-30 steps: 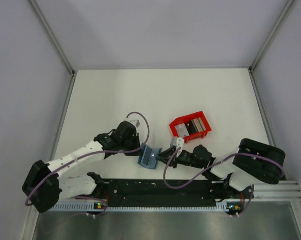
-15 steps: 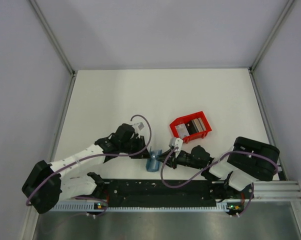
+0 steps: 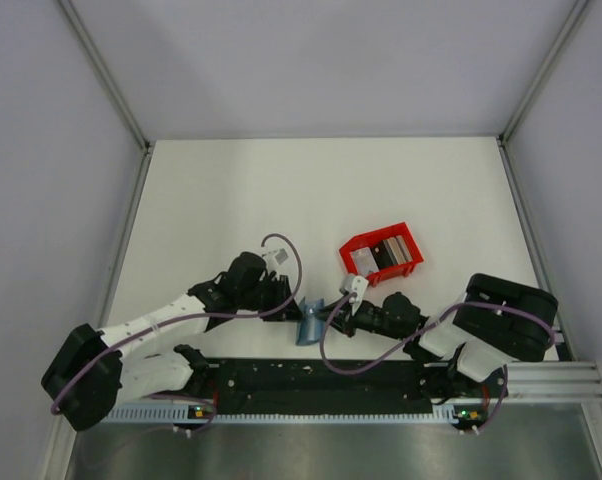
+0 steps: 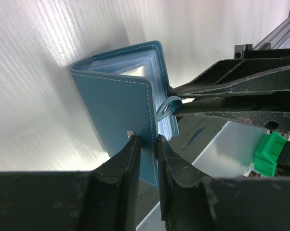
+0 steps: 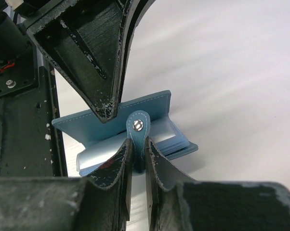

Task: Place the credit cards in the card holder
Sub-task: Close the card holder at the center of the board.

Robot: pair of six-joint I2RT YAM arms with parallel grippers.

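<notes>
Found the card holder [image 3: 309, 322] stood on edge and fanned partly open like a book, low on the white bench [image 3: 281, 190], just ahead of the dark base rail [image 3: 311, 378] and between the two arms. Saw the left pincer [image 4: 146, 139] with jaws set narrowly on either side of the front cover's free edge, right beside the small metal snap [image 4: 129, 134]; could not tell whether pressed onto the cover or merely straddling it. Saw the right pincer [image 5: 137, 142] nipped tight on the closing strap [image 5: 145, 124] of the card holder, just below the stud on that strap. Noted clear inner sleeves [image 4: 111, 65] splayed between the teal covers, with something pale grey showing inside them. Spotted the credit cards [image 3: 381, 255], grey and dark, lying in the red tray [image 3: 376, 236] farther back and to the right, well apart from the card holder and touched by neither pincer.
</notes>
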